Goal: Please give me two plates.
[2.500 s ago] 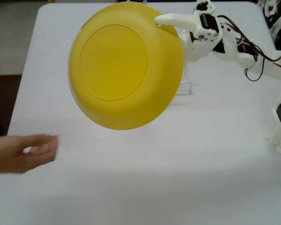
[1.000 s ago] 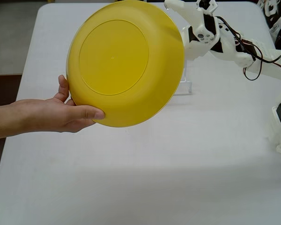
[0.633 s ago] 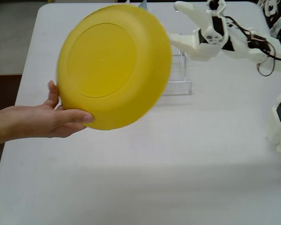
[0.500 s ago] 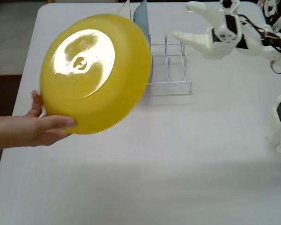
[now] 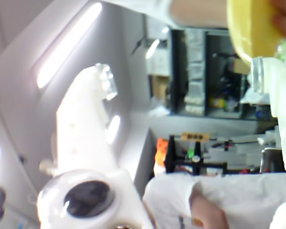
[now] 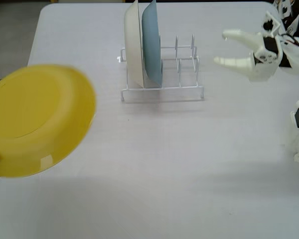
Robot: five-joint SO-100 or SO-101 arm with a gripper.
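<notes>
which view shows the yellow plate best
The fixed view: the yellow plate shows almost whole at the left edge, tilted, well clear of the open pincer. The wrist view catches only a blurred yellow sliver at the top right, beside one fingertip.

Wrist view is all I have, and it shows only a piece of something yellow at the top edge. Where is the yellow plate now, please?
Observer: In the fixed view the yellow plate is over the left edge of the table, far from the gripper.
Operator: Where is the gripper, then?
Observer: It is to the right of the white wire rack, jaws open, with nothing between them.
Operator: Does the rack hold anything?
Observer: Yes, a cream-white plate and a light blue plate stand on edge in its left slots. The right slots are empty.
</notes>
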